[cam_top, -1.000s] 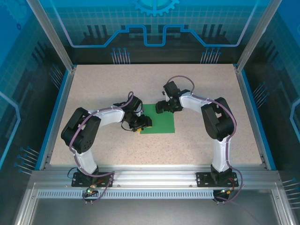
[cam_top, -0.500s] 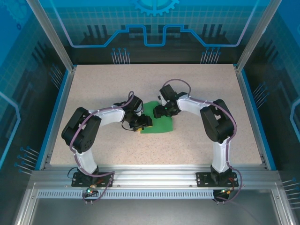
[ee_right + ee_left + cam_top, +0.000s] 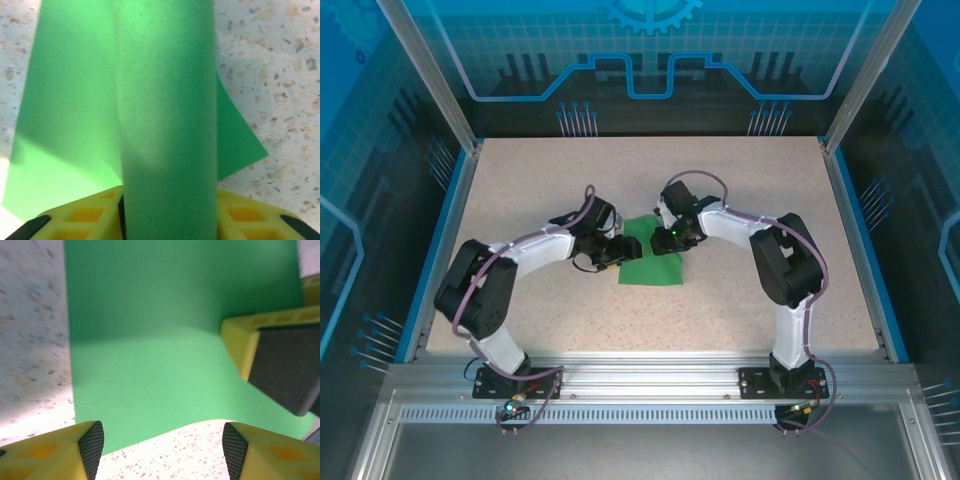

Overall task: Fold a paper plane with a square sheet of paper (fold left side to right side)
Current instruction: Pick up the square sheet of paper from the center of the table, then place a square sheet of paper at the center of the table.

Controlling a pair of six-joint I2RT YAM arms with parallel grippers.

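Grippers are seen from above flanking the square sheet of paper (image 3: 655, 268) on the desk (image 3: 520, 200). Its left edge lies just beside the left gripper (image 3: 623, 250), judged the nearer one for the rightward fold. From the left wrist, those jaws are spread wide at that edge. From the right wrist, the right gripper (image 3: 170, 220) is closing around a raised strip.

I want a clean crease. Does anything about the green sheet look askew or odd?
The square sheet of paper is not flat: part of it is bulged up into a ridge between the right gripper's closing jaws, so its outline looks skewed.
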